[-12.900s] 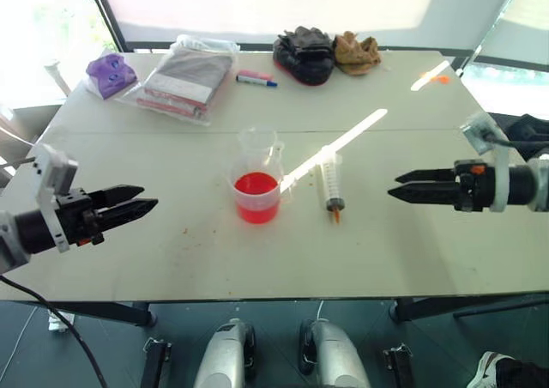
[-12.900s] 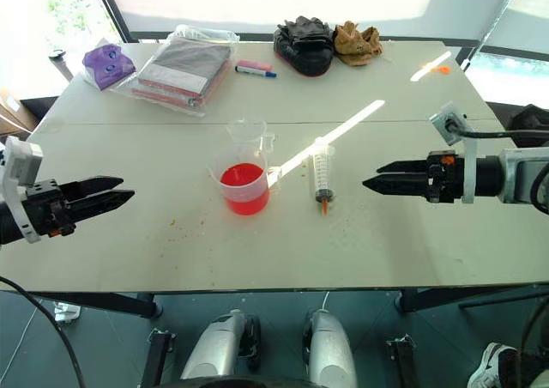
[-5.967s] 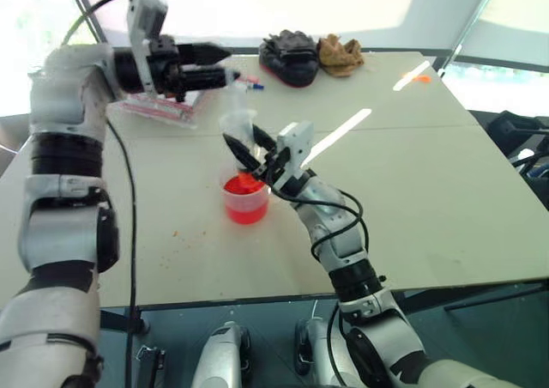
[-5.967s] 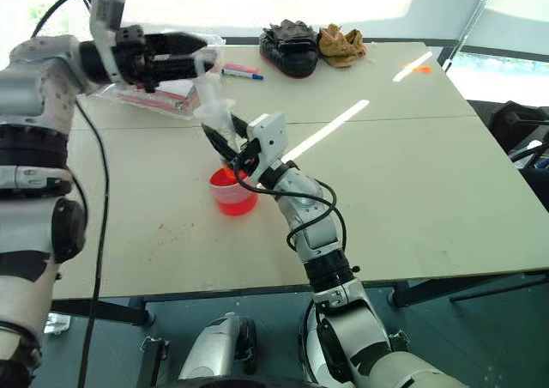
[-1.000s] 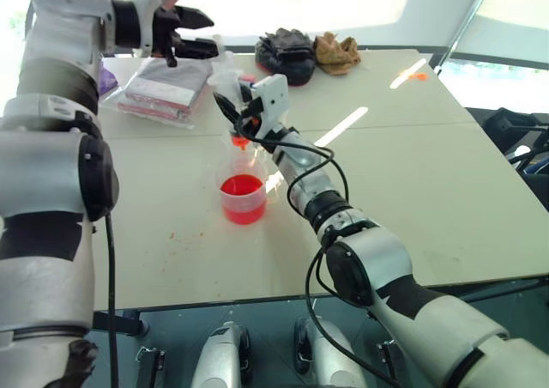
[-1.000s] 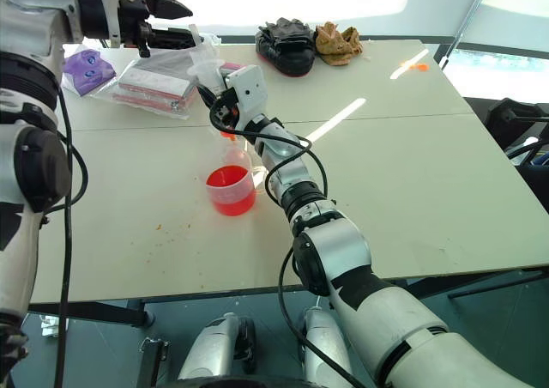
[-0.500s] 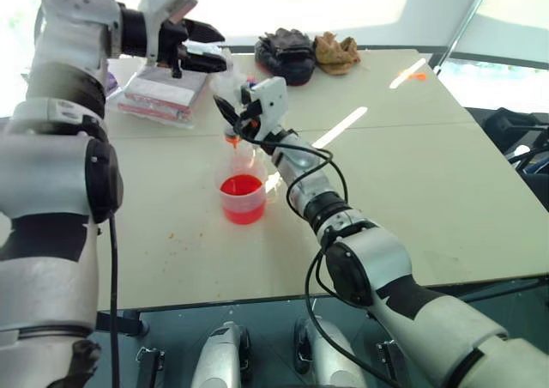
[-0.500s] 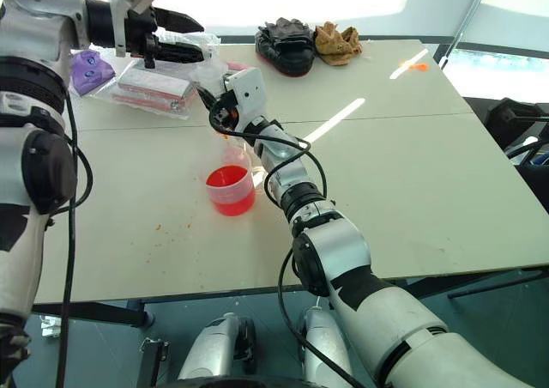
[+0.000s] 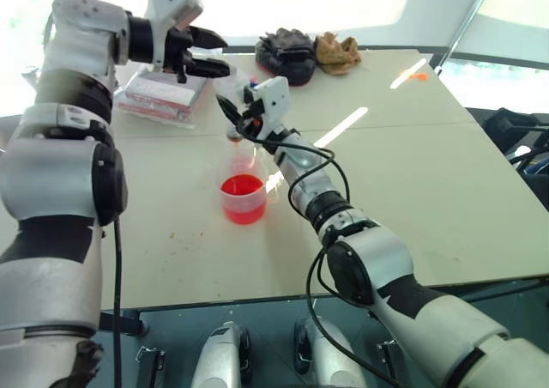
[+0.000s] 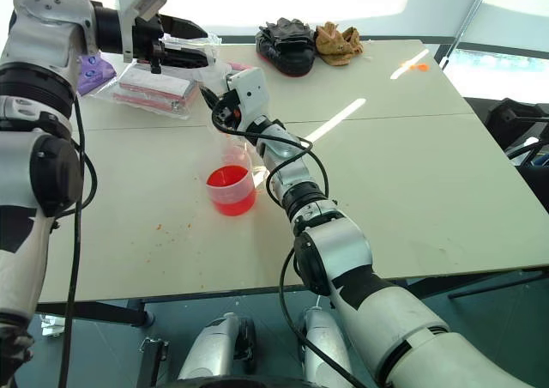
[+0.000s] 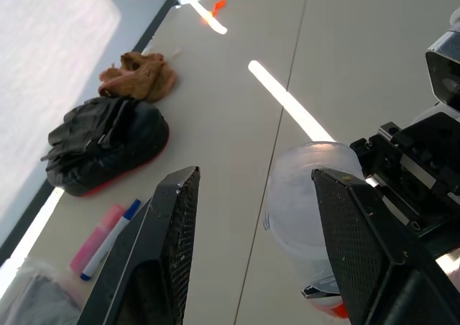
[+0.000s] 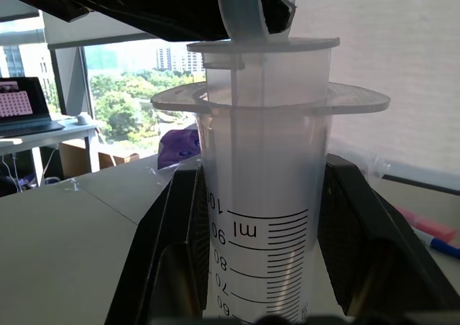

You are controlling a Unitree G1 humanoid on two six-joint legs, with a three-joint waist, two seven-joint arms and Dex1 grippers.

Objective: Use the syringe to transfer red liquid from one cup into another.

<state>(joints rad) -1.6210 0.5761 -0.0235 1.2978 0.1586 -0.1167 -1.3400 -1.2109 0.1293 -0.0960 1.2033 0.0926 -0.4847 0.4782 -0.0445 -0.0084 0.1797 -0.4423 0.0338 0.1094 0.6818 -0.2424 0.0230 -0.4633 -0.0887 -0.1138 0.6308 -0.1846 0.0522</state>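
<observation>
The right gripper (image 9: 233,113) clamps the syringe (image 12: 262,188) upright above the handled cup (image 9: 244,154), at 12 o'clock of the red cup (image 9: 243,199). The left gripper (image 11: 251,217) stands wide open over the plunger (image 12: 248,12).

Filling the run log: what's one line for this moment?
right gripper: shut on syringe | left gripper: open at plunger | tip above handled cup
</observation>
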